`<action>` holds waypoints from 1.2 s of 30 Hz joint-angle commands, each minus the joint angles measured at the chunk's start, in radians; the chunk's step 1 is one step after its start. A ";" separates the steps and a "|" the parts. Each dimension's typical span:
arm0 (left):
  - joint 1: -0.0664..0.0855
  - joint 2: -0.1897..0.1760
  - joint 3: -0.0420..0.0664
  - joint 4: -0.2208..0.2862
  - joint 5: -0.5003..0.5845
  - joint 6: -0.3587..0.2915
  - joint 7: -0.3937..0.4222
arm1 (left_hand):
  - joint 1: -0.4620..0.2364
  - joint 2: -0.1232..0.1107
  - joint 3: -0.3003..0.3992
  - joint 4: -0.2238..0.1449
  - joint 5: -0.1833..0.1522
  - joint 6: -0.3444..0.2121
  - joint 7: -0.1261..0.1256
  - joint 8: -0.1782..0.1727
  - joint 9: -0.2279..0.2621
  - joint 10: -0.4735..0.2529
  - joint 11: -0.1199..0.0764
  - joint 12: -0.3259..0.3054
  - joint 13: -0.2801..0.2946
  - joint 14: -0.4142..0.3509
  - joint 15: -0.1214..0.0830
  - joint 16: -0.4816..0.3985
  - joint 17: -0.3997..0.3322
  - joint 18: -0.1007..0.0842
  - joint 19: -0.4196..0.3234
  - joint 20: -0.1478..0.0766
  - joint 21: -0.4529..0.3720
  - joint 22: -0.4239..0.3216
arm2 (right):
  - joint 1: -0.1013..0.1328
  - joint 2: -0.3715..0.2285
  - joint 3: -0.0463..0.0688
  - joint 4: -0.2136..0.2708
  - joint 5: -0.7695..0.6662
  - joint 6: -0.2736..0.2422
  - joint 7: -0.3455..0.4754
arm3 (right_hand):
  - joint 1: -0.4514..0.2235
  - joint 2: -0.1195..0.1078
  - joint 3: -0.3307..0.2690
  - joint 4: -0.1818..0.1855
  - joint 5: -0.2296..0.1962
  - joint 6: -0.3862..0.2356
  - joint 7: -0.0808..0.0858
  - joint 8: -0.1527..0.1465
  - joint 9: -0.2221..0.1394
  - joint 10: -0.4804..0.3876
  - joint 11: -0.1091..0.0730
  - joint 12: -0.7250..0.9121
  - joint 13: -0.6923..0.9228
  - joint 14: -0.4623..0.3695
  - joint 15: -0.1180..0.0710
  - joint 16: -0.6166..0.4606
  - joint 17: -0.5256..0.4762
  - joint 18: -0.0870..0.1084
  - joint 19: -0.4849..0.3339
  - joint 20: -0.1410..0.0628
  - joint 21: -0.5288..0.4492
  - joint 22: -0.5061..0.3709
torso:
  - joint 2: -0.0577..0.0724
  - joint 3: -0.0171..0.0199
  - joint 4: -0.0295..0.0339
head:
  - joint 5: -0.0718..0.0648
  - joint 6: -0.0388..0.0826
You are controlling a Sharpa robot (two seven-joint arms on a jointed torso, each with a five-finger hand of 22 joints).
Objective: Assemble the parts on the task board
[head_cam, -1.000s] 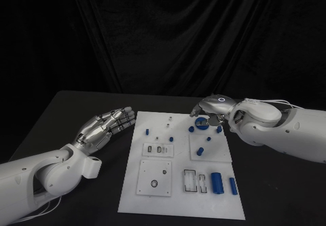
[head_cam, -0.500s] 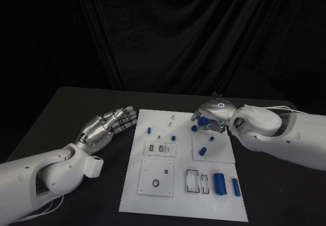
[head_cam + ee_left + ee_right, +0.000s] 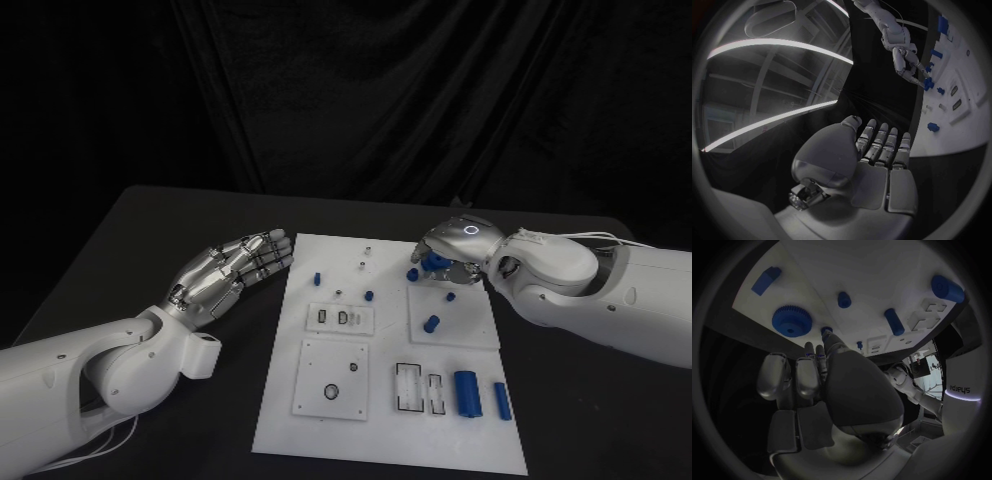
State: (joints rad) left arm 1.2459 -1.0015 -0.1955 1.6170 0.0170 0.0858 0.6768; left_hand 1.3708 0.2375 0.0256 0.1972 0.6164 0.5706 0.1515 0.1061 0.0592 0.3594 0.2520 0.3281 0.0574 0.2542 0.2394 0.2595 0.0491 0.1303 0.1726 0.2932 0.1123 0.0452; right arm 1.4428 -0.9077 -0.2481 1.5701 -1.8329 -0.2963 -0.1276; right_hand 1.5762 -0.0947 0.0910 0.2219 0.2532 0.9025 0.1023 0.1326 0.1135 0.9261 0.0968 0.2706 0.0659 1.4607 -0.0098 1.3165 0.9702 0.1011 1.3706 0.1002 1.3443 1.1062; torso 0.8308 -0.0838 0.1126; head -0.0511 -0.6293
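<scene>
**Q:** While the right hand sits over the board, what does it hold?

**A:** From the head camera, it hovers at the board's far right, about one o'clock, fingers bunched over a blue gear. The right wrist camera adds more: fingertips hold nothing, part open beside a small blue peg, and the gear lies flat just beside them, apart from the hand.

**Q:** And the left hand?

**A:** Released, fingers straight and slightly apart, palm sideways, held in the air off the board at about nine o'clock. Its wrist camera shows the palm bare.

**Q:** Other parts?

**A:** Two blue cylinders lie near the board's right corner, around five o'clock; small pegs stand mid-board.
</scene>
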 commanded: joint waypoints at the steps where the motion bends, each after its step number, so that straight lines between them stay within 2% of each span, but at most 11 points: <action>1: 0.002 0.002 0.000 0.000 0.003 0.025 0.311 | 0.009 -0.001 0.006 -0.001 0.004 0.006 -0.002 0.000 0.001 0.004 0.006 0.004 0.001 0.002 0.002 0.004 0.002 -0.009 0.008 -0.002 0.005 0.001 | -0.004 0.001 0.001 -0.005 -0.012 -0.014 -0.006 | 0.005 -0.001 0.011 0.000 0.014 0.010 -0.001 -0.006 0.002 0.011 0.000 -0.007 0.001 0.001 0.003 0.007 0.003 -0.008 0.000 -0.002 0.006 0.002 | -0.001 -0.0006 0.0007 | 0.001 0.001; 9: 0.002 0.002 0.000 -0.002 0.003 0.028 0.309 | 0.011 -0.002 0.012 -0.003 0.005 0.005 -0.001 0.000 0.001 0.003 0.007 0.003 0.001 0.005 0.005 0.008 0.002 -0.011 0.011 -0.002 0.007 0.001 | -0.013 0.011 0.001 -0.019 0.014 -0.045 0.019 | 0.000 0.002 0.031 0.007 0.025 0.016 0.002 -0.011 0.004 0.033 0.000 -0.010 0.002 0.003 0.014 0.013 0.016 -0.010 0.002 0.007 0.012 0.015 | -0.003 -0.0002 -0.0022 | 0.010 0.004; 11: 0.002 0.002 0.000 -0.003 0.003 0.029 0.308 | 0.012 -0.002 0.015 -0.003 0.005 0.005 0.000 -0.001 0.001 0.003 0.008 0.003 0.001 0.006 0.006 0.009 0.002 -0.012 0.012 -0.001 0.007 0.001 | -0.017 0.015 0.001 -0.023 0.016 -0.049 0.023 | -0.003 0.000 0.033 0.009 0.021 0.014 0.004 -0.014 0.004 0.037 0.000 -0.012 0.002 0.003 0.015 0.013 0.017 -0.010 0.002 0.008 0.013 0.016 | -0.003 -0.0015 -0.0021 | 0.010 0.005; 20: 0.001 0.002 -0.002 -0.006 0.003 0.033 0.305 | 0.014 -0.002 0.020 -0.004 0.006 0.006 0.001 -0.001 0.001 0.004 0.009 0.003 0.001 0.007 0.007 0.011 0.002 -0.014 0.013 -0.001 0.008 0.001 | -0.030 0.024 0.001 -0.038 0.037 -0.066 0.043 | -0.018 -0.010 0.041 0.018 -0.012 0.009 0.016 -0.025 0.004 0.044 0.001 -0.024 0.001 0.002 0.017 0.014 0.021 -0.009 0.000 0.011 0.015 0.020 | -0.002 -0.0025 -0.0015 | 0.010 0.008; 24: 0.001 0.003 -0.002 -0.009 0.003 0.035 0.304 | 0.016 -0.002 0.026 -0.006 0.007 0.009 0.002 0.000 0.001 0.005 0.011 0.004 0.001 0.008 0.009 0.013 0.002 -0.016 0.014 -0.002 0.008 0.001 | -0.034 0.028 0.001 -0.042 0.042 -0.068 0.050 | -0.018 -0.010 0.042 0.018 -0.013 0.009 0.018 -0.025 0.005 0.045 0.001 -0.024 0.001 0.002 0.017 0.015 0.023 -0.009 0.000 0.011 0.015 0.022 | -0.002 -0.0026 -0.0004 | 0.011 0.010; 29: 0.001 0.006 -0.003 -0.012 0.003 0.038 0.301 | 0.018 -0.003 0.034 -0.008 0.007 0.013 0.004 0.000 0.002 0.006 0.014 0.005 0.001 0.008 0.011 0.014 0.002 -0.018 0.014 -0.002 0.009 0.001 | -0.039 0.038 0.001 -0.051 0.045 -0.056 0.054 | -0.010 -0.003 0.060 0.016 0.003 0.024 0.023 -0.022 0.009 0.051 0.000 -0.032 0.000 0.001 0.016 0.014 0.023 -0.009 -0.003 0.012 0.015 0.022 | -0.002 -0.0030 -0.0006 | 0.011 0.012; 32: 0.001 0.007 -0.004 -0.014 0.003 0.040 0.300 | 0.018 -0.003 0.037 -0.009 0.007 0.015 0.005 0.001 0.002 0.008 0.015 0.006 0.001 0.008 0.012 0.015 0.002 -0.019 0.015 -0.002 0.009 0.001 | -0.043 0.043 0.001 -0.058 0.049 -0.051 0.055 | -0.008 0.005 0.074 0.017 0.010 0.037 0.019 -0.018 0.012 0.058 0.000 -0.036 0.000 0.001 0.016 0.014 0.026 -0.009 -0.003 0.012 0.016 0.025 | -0.002 -0.0033 -0.0011 | 0.011 0.013; 36: 0.001 0.008 -0.005 -0.016 0.003 0.042 0.297 | 0.019 -0.004 0.043 -0.010 0.007 0.018 0.006 0.002 0.002 0.009 0.017 0.007 0.001 0.009 0.014 0.016 0.002 -0.021 0.016 -0.002 0.009 0.001 | -0.050 0.051 0.001 -0.068 0.065 -0.049 0.062 | -0.008 0.013 0.089 0.020 0.011 0.056 0.021 -0.012 0.018 0.072 0.000 -0.040 0.000 0.001 0.018 0.016 0.029 -0.010 -0.003 0.013 0.017 0.029 | -0.003 -0.0035 -0.0026 | 0.015 0.013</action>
State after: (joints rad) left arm 1.2459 -0.9952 -0.2005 1.6014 0.0184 0.1075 0.6772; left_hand 1.3830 0.2332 0.0641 0.1862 0.6198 0.5845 0.1589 0.1060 0.0599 0.3704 0.2630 0.3321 0.0572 0.2614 0.2467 0.2740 0.0499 0.1145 0.1798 0.2930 0.1158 0.0451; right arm 1.3968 -0.8582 -0.2478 1.5054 -1.7844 -0.3372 -0.0764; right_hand 1.5685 -0.0917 0.1742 0.2400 0.2596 0.9541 0.1218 0.1175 0.1295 0.9901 0.0964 0.2368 0.0668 1.4623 -0.0008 1.3261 0.9985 0.1014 1.3705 0.1073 1.3565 1.1340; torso 0.8285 -0.0870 0.1116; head -0.0382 -0.6164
